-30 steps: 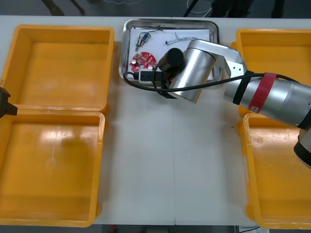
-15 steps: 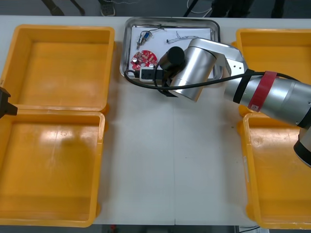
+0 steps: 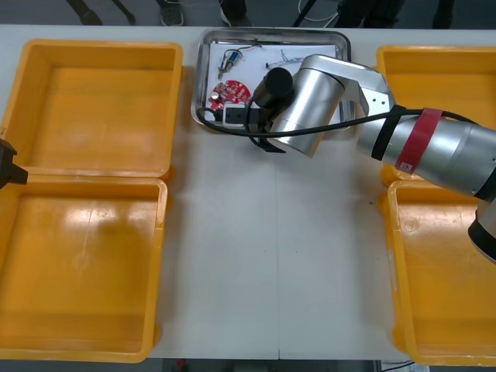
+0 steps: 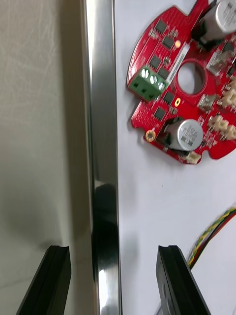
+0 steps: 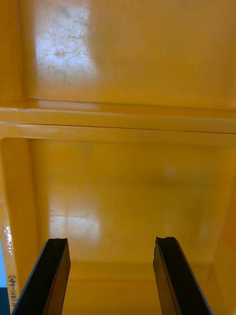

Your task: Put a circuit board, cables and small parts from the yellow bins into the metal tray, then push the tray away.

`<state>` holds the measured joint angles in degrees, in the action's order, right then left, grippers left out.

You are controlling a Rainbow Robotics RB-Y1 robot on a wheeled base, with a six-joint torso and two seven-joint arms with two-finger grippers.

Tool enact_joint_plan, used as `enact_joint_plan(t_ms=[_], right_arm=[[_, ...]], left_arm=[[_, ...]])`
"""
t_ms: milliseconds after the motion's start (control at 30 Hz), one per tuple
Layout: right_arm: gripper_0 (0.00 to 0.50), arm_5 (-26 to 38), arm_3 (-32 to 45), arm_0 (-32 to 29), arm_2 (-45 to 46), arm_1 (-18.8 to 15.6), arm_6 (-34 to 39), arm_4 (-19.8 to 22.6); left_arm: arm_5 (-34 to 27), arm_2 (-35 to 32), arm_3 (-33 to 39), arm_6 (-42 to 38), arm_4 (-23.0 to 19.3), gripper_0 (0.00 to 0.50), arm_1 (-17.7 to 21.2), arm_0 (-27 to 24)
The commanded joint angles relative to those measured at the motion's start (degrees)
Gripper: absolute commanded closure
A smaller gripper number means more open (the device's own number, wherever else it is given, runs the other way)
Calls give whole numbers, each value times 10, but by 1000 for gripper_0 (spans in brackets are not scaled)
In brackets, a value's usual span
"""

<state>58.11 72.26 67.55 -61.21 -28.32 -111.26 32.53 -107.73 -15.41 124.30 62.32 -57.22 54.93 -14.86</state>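
Note:
The metal tray (image 3: 200,77) stands at the table's far middle, white inside. In it lie a round red circuit board (image 3: 229,92), a small metal part (image 3: 229,59) and a thin cable (image 3: 288,56). My right arm (image 3: 310,105) reaches over the tray's near edge. In the right wrist view my right gripper (image 4: 113,253) is open and straddles the tray's shiny rim (image 4: 101,98), one finger over the table and one inside. Beyond the fingers lies the circuit board (image 4: 189,88), and a red and yellow cable (image 4: 214,236) runs beside the inner finger. My left gripper (image 5: 110,243) hangs open over the left bins.
Two yellow bins (image 3: 101,105) (image 3: 81,271) stand at the left and two (image 3: 434,77) (image 3: 449,287) at the right. My left arm (image 3: 8,167) is parked at the left edge. Bare table (image 3: 271,256) stretches between the bins, in front of the tray.
The right arm and the tray have shifted a little toward the table's far edge. The left arm has not moved.

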Motion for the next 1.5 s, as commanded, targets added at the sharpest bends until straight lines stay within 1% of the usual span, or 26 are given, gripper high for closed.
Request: enact_joint_plan(t_ms=[33, 200, 233, 267, 400, 467, 500, 567, 633, 667, 700, 767, 800, 867, 900, 1000, 1133, 1200, 1233, 1333, 1467, 1500], right_arm=[[0, 59, 55, 30, 37, 5, -16, 4], [0, 137, 119, 28, 45, 5, -4, 6], [0, 158, 140, 24, 47, 3, 10, 7], [0, 166, 150, 21, 50, 2, 18, 6], [0, 228, 235, -8, 79, -13, 68, 7], [0, 268, 279, -28, 101, -24, 79, 7], [0, 278, 288, -34, 106, -26, 80, 7], [0, 323, 326, -58, 133, -34, 83, 8], [0, 345, 343, -69, 149, -37, 85, 9], [0, 382, 369, -88, 179, -40, 88, 10], [0, 395, 376, -95, 188, -41, 90, 10], [0, 447, 407, -122, 231, -43, 94, 13], [0, 459, 414, -128, 241, -43, 96, 14], [0, 507, 441, -156, 287, -43, 101, 16], [0, 519, 447, -163, 299, -43, 103, 16], [0, 519, 476, -194, 357, -43, 108, 24], [0, 519, 508, -238, 445, -47, 119, 55], [0, 519, 523, -263, 497, -55, 125, 79], [0, 519, 526, -269, 512, -57, 126, 86], [0, 519, 538, -314, 580, -69, 134, 112], [0, 519, 549, -371, 660, -91, 147, 126], [0, 519, 549, -378, 667, -94, 148, 126]], left_arm=[[6, -17, 16, 57, 4, 0, -5, 12], [6, -17, 16, 57, 4, 0, -5, 12], [6, -17, 16, 57, 4, 0, -5, 12], [6, -17, 16, 57, 4, 0, -5, 12], [6, -17, 16, 57, 4, 0, -5, 12], [6, -17, 16, 57, 4, 0, -5, 12], [6, -17, 16, 57, 4, 0, -5, 12], [6, -17, 16, 57, 4, 0, -5, 12], [6, -17, 16, 57, 4, 0, -5, 12], [6, -17, 16, 57, 4, 0, -5, 12], [6, -17, 16, 57, 4, 0, -5, 12], [6, -17, 16, 57, 4, 0, -5, 12], [6, -17, 16, 57, 4, 0, -5, 12], [6, -17, 16, 57, 4, 0, -5, 12], [6, -17, 16, 57, 4, 0, -5, 12], [6, -17, 16, 57, 4, 0, -5, 12], [6, -17, 16, 57, 4, 0, -5, 12], [6, -17, 16, 57, 4, 0, -5, 12], [6, -17, 16, 57, 4, 0, -5, 12], [6, -17, 16, 57, 4, 0, -5, 12], [6, -17, 16, 57, 4, 0, -5, 12], [6, -17, 16, 57, 4, 0, -5, 12]])
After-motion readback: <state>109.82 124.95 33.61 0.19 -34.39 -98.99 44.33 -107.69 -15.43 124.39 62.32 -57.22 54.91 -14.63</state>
